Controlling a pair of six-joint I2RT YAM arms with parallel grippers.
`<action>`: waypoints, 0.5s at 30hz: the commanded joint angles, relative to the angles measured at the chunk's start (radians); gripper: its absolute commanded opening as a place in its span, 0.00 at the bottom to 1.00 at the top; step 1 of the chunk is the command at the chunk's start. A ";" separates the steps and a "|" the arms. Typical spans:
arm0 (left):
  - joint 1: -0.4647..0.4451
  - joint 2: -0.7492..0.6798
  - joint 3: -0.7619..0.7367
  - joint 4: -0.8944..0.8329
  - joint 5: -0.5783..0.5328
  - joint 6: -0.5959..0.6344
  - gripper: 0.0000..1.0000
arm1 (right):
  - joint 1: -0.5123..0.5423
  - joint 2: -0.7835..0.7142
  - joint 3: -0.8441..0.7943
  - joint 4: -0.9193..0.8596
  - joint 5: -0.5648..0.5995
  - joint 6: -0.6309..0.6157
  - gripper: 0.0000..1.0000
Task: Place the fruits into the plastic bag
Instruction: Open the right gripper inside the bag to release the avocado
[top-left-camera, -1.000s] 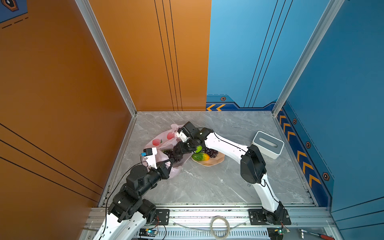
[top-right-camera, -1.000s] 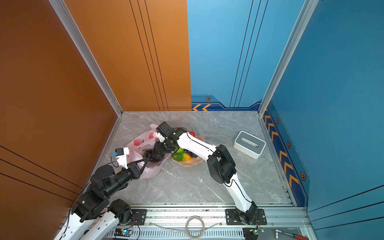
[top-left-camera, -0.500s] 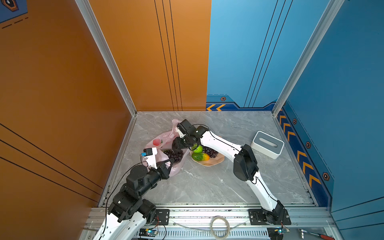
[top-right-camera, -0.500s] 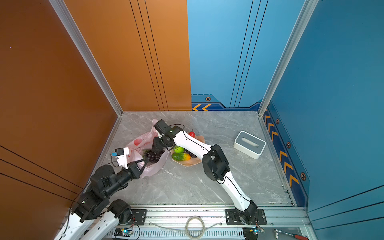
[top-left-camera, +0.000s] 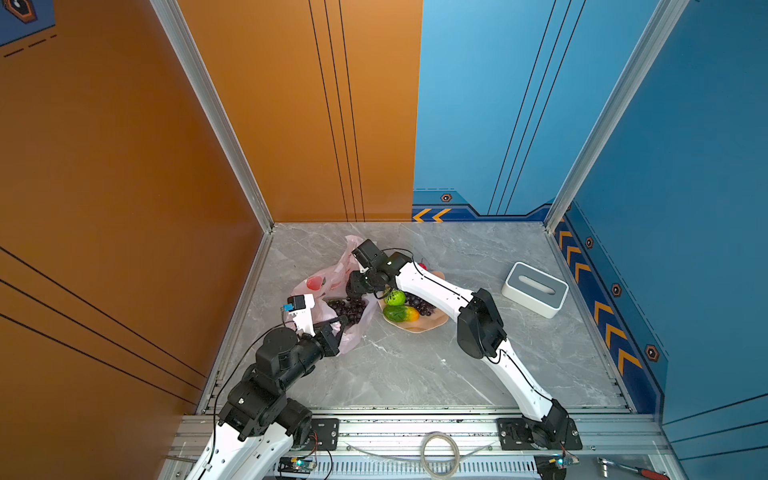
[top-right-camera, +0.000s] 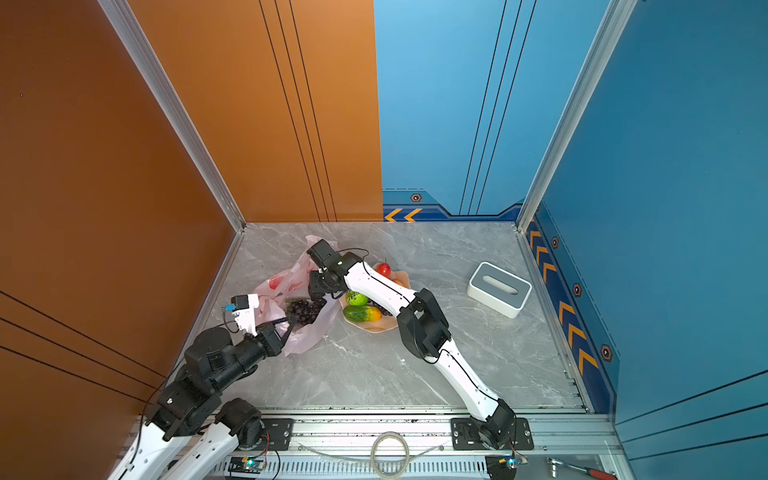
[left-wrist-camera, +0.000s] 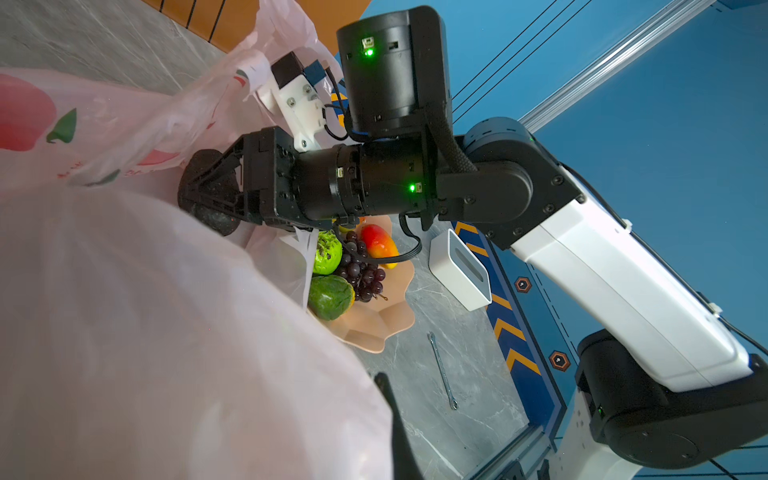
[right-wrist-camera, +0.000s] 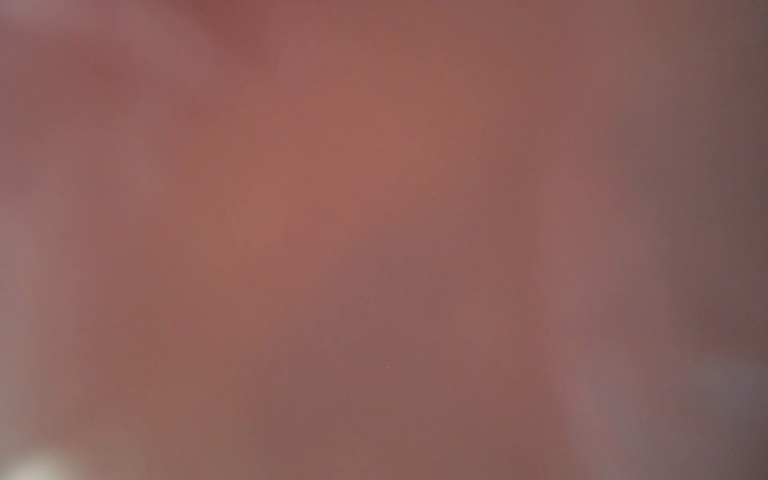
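Left wrist view is filled across its lower left by the bag (left-wrist-camera: 166, 332), whose film lies almost against the lens. In a top view, the left gripper (top-left-camera: 341, 323) sits at the lower left of the tabletop, pinched shut on the bag's near rim and holding the mouth up. Just beyond it, one bunch of grapes (top-left-camera: 349, 307) already lies inside the bag.

Over the last second the right arm has shifted slightly toward the top of the frame. It has kept the right gripper (left-wrist-camera: 187, 193) at the bag mouth and uncovered more of those grapes. Its jaws stand about half spread around the avocado (left-wrist-camera: 218, 220), which is gripped and not yet released. The right wrist view gives only a pink-brown blur, probably film over the lens. The transfer looks done, so opening the jaws is likely all that remains for this fruit.

Farther right, the bowl (top-left-camera: 428, 328) keeps the green ball (top-left-camera: 395, 297), the oblong (top-left-camera: 399, 313), a second bunch (top-left-camera: 419, 305) and a red fruit (top-right-camera: 384, 270).
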 joint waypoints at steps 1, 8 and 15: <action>0.016 0.001 -0.019 0.004 -0.026 0.000 0.00 | 0.004 0.011 0.030 -0.055 0.061 -0.034 0.49; 0.038 -0.005 -0.033 0.007 -0.012 -0.021 0.00 | 0.016 0.015 0.030 -0.093 0.095 -0.082 0.58; 0.063 -0.018 -0.033 -0.007 0.009 -0.023 0.00 | 0.019 0.006 0.031 -0.102 0.091 -0.089 0.63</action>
